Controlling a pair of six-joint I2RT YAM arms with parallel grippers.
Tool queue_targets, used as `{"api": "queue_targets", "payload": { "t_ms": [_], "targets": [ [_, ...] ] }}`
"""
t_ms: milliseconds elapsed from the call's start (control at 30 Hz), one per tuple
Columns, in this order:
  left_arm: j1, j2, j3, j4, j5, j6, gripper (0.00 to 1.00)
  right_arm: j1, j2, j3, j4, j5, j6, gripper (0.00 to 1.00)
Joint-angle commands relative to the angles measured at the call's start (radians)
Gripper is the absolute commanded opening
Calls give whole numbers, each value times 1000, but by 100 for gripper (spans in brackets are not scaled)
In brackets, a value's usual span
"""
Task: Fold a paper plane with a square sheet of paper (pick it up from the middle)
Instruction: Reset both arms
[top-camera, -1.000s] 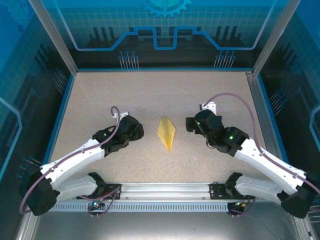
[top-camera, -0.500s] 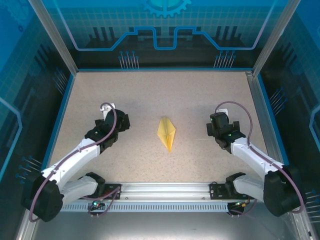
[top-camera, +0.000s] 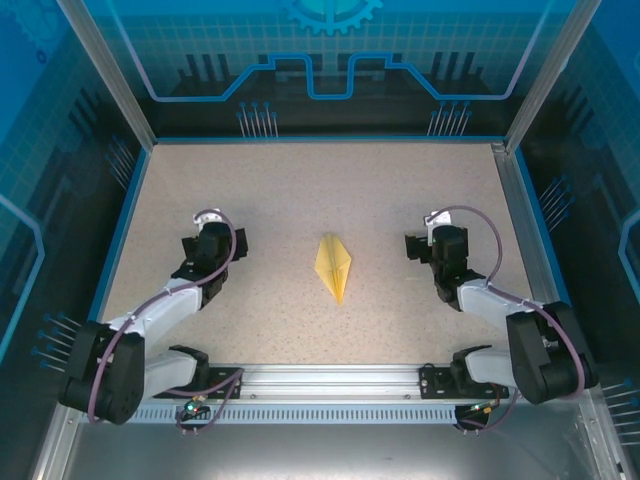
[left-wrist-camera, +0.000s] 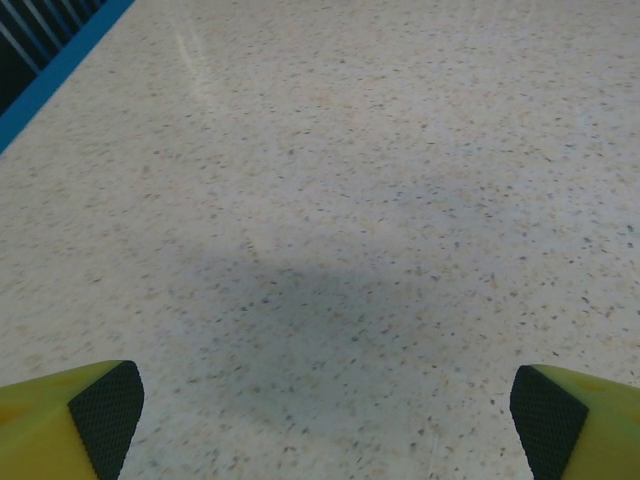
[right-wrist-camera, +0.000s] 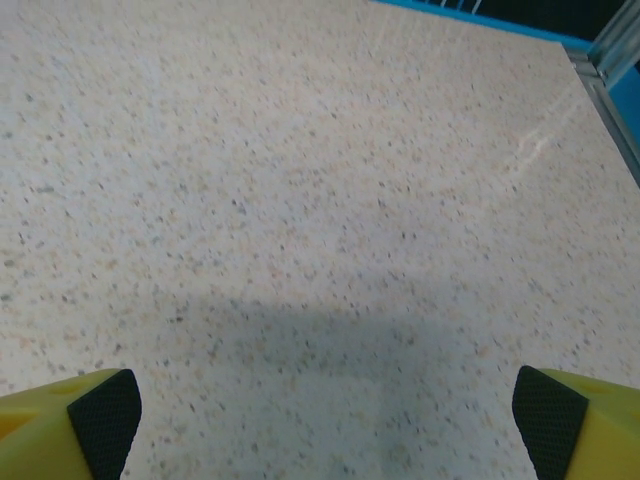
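Paper plane (top-camera: 333, 266) centred overhead, wrist views speckled table (left-wrist-camera: 350, 200) between spread fingers (left-wrist-camera: 105, 405)

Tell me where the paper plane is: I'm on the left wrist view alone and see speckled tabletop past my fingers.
Observer: The paper plane lies flat in the middle of the table, between the two arms, with its narrow tip toward the arm bases.
Operator: Is anything touching it?
Observer: No. The left gripper sits off to its left and the right gripper off to its right, both apart from it.
Operator: Is the right one open?
Observer: Yes, its jaws stand wide apart over bare tabletop, holding nothing.
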Motion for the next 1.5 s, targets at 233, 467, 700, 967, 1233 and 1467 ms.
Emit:
{"api": "queue_targets", "payload": {
  "t_ms": [233, 467, 700, 967, 1233, 1467],
  "targets": [
    [107, 165, -87, 519, 256, 172, 99, -53, 151, -52, 419, -194, -112, 100],
    [172, 322, -67, 613, 402, 165, 98, -90, 233, -45, 488, -220, -78, 99],
    [186, 336, -60, 625, 389, 147, 98, -132, 221, 19, 328, -219, -15, 100],
    [189, 334, -57, 617, 396, 147, 99, -138, 222, 20, 329, -234, -12, 99],
    [189, 334, -56, 617, 397, 146, 99, -132, 222, 21, 330, -228, -17, 99],
    [189, 335, -55, 614, 399, 146, 98, -136, 222, 23, 324, -237, -16, 100]
  ]
}}
